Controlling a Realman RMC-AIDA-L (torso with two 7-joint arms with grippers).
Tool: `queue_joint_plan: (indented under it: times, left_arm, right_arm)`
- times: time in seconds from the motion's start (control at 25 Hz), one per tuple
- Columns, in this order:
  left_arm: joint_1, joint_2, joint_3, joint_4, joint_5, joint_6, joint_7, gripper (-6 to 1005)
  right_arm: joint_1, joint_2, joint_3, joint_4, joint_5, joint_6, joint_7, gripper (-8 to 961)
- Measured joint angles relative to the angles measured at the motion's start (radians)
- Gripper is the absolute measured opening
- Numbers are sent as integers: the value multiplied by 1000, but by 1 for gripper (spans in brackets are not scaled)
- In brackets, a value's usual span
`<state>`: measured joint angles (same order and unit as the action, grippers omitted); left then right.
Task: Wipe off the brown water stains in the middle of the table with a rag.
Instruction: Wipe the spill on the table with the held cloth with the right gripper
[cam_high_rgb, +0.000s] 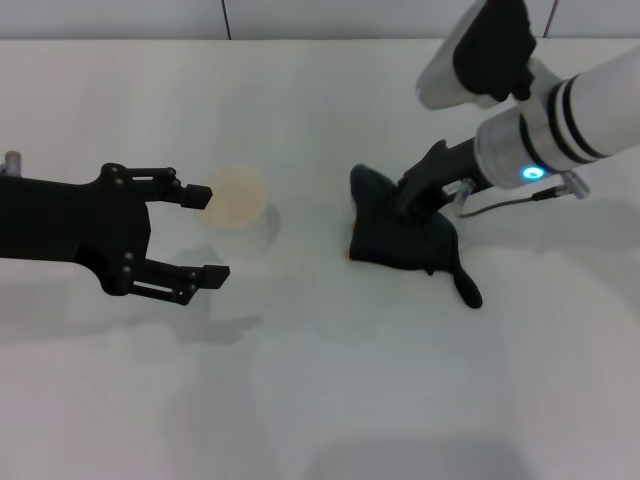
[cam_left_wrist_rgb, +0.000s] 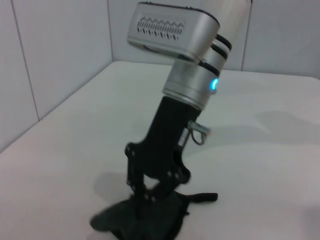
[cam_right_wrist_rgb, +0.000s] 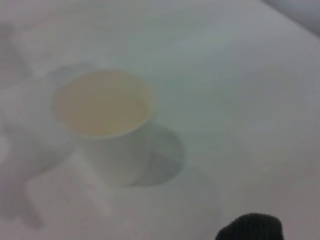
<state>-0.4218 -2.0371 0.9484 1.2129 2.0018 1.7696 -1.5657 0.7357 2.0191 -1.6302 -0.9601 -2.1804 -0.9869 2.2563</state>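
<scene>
The rag (cam_high_rgb: 405, 243), a near-black cloth lump with a narrow tail (cam_high_rgb: 466, 290), lies on the white table (cam_high_rgb: 320, 380) right of centre. My right gripper (cam_high_rgb: 404, 212) reaches down from the upper right and is shut on the rag's top, pressing it on the table. The left wrist view shows this gripper (cam_left_wrist_rgb: 150, 196) gripping the rag (cam_left_wrist_rgb: 137, 222). A thin orange-brown sliver of the stains (cam_high_rgb: 349, 253) shows at the rag's left edge; the remainder is hidden under the cloth. My left gripper (cam_high_rgb: 208, 233) is open at the left, empty.
A white cup (cam_high_rgb: 241, 207), tan all across its open top, stands between the left gripper's fingertips and the rag; it also shows in the right wrist view (cam_right_wrist_rgb: 102, 112). A wall runs along the table's far edge.
</scene>
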Motion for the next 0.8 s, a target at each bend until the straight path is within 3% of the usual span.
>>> queue_joint_plan:
  times: [0.4, 0.8]
  left_arm:
    - [-1, -4, 2, -4, 1, -10, 13, 889]
    - [0, -7, -1, -4, 2, -10, 15, 889]
  right_arm:
    - [20, 8, -143, -37, 43, -56, 47, 83]
    - [-36, 7, -179, -173, 51, -189, 91, 83]
